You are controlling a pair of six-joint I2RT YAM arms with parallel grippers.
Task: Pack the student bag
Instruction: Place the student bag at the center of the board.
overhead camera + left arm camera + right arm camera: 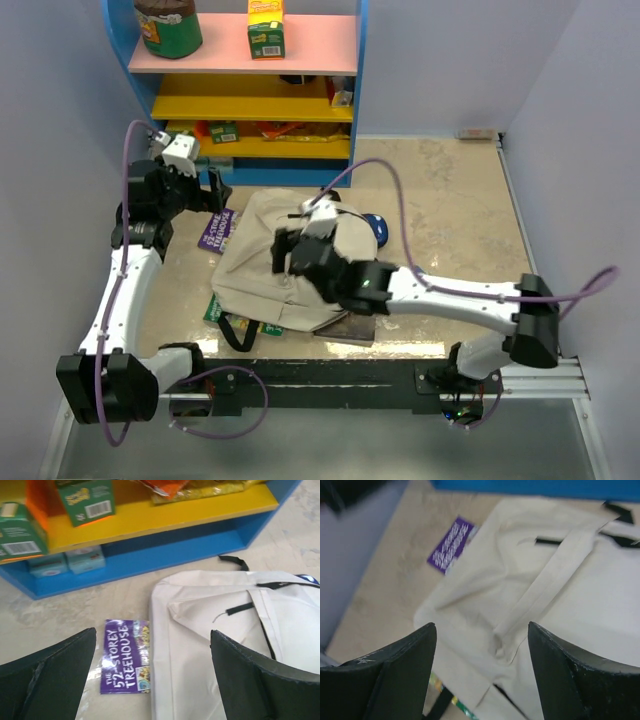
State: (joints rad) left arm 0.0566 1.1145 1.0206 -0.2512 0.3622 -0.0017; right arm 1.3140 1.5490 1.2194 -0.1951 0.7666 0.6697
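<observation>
The beige student bag (pixel 262 262) lies flat in the middle of the floor, its straps on top. It also shows in the left wrist view (pixel 215 630) and the right wrist view (pixel 520 590). A purple book (pixel 216 229) lies at its left edge, partly under it, also in the left wrist view (pixel 125 656) and the right wrist view (pixel 451 545). A green book (pixel 215 310) and a dark book (pixel 352 330) stick out from under the bag's near side. My left gripper (pixel 216 189) is open and empty above the purple book. My right gripper (pixel 288 250) is open and empty over the bag.
A blue shelf unit (pixel 240 80) with pink and yellow shelves holding boxes and packets stands at the back left. A blue pencil case (pixel 375 228) peeks out at the bag's right. Pale walls close in the left and right sides.
</observation>
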